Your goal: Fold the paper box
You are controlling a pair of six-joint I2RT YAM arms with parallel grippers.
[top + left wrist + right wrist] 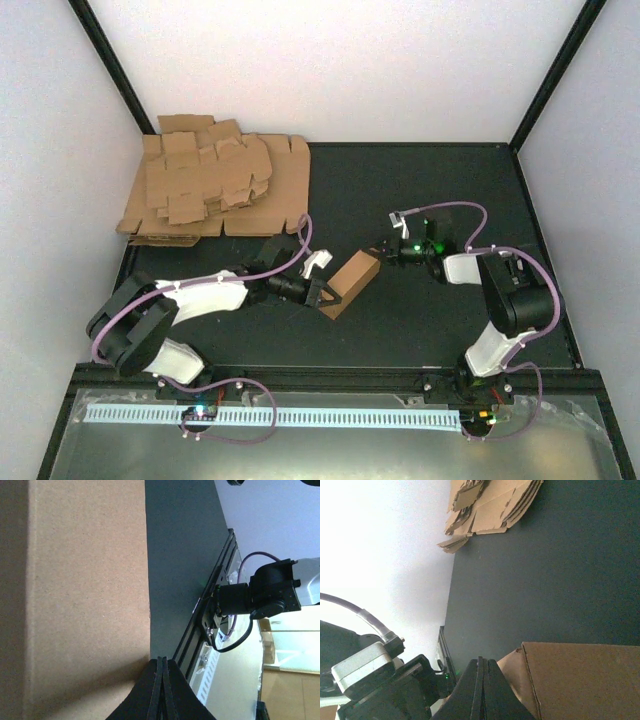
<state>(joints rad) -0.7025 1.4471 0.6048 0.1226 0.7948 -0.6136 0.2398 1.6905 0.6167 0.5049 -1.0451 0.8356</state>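
Note:
The paper box (pixel 351 284) is a small brown oblong carton lying on the black table between the two arms. My left gripper (pixel 331 297) is shut and empty, its tips against the box's near left end. In the left wrist view the box (pixel 85 595) fills the left side and the shut gripper (pixel 163 661) sits at its lower edge. My right gripper (pixel 383 250) is shut and empty, just off the box's far right end. The right wrist view shows the box (pixel 580 680) beside the shut gripper (pixel 482 661).
A thick pile of flat brown cardboard sheets (pixel 215 185) lies at the back left corner; it also shows in the right wrist view (pixel 490 505). White walls enclose the table (pixel 420 190) on three sides. A metal rail (pixel 330 380) runs along the near edge.

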